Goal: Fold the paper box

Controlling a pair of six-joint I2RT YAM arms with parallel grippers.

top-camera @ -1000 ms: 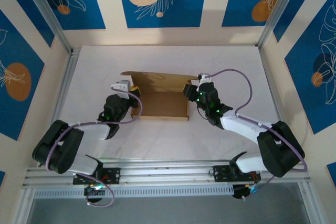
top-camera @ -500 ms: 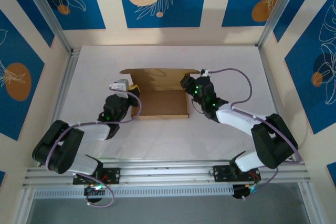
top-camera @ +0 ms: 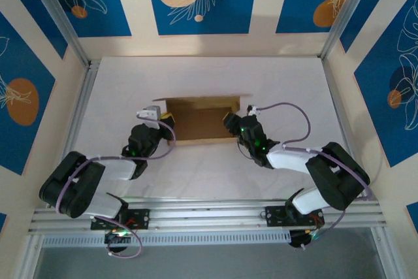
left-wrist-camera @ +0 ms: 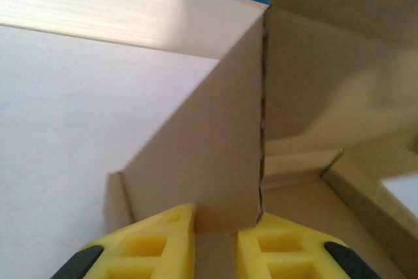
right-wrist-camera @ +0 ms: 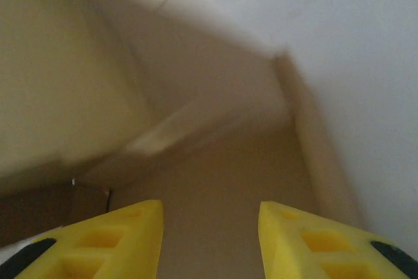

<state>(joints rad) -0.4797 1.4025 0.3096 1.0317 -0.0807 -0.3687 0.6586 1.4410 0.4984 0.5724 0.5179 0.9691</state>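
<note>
The paper box (top-camera: 199, 122) is plain brown cardboard, half formed, in the middle of the white table, with its rear panel standing up. My left gripper (top-camera: 164, 120) is at the box's left end. In the left wrist view its yellow fingers (left-wrist-camera: 157, 240) are shut on an upright side flap of the paper box (left-wrist-camera: 215, 148). My right gripper (top-camera: 230, 122) is at the box's right end, reaching inside. In the right wrist view the right gripper (right-wrist-camera: 210, 223) is open, with the cardboard floor and walls of the paper box (right-wrist-camera: 215, 181) beyond its fingertips (right-wrist-camera: 130, 227).
The white table (top-camera: 287, 83) is ringed by aluminium rails (top-camera: 81, 106) and blue-patterned walls. Both arms lie low on the near half of the table, and a purple cable (top-camera: 290, 112) loops beside the right arm.
The box's rear panel has risen from leaning back to upright. My right gripper has moved down into the box's right end. The left gripper has kept its hold.
</note>
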